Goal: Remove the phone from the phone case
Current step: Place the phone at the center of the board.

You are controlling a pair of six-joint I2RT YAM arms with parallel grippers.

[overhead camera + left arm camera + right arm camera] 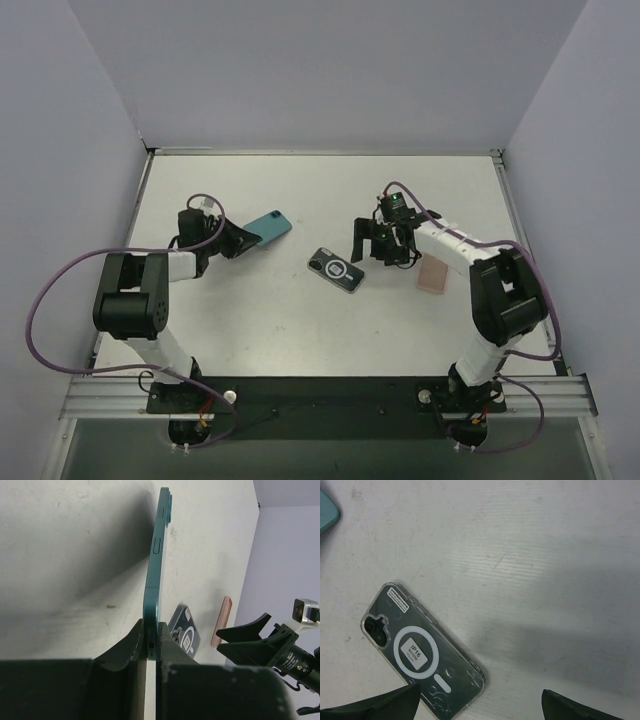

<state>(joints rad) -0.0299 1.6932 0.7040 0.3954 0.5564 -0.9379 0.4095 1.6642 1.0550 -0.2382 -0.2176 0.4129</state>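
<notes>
My left gripper point(238, 241) is shut on the bottom end of a teal phone point(268, 228). In the left wrist view the phone point(156, 555) stands on edge, its port end pinched between my fingers point(135, 642), the rest reaching out over the table. A clear case point(336, 269) with a white ring and a label lies flat at the table's middle; it looks dark through its back point(420, 655). My right gripper point(372, 243) hangs open just right of and above the case, its fingertips point(385, 704) wide apart, touching nothing.
A flat pink slab point(433, 273) lies right of the case, under the right arm; it also shows in the left wrist view point(222, 620). Grey walls close the table point(300, 340) on three sides. The arm bases stand at the near edge.
</notes>
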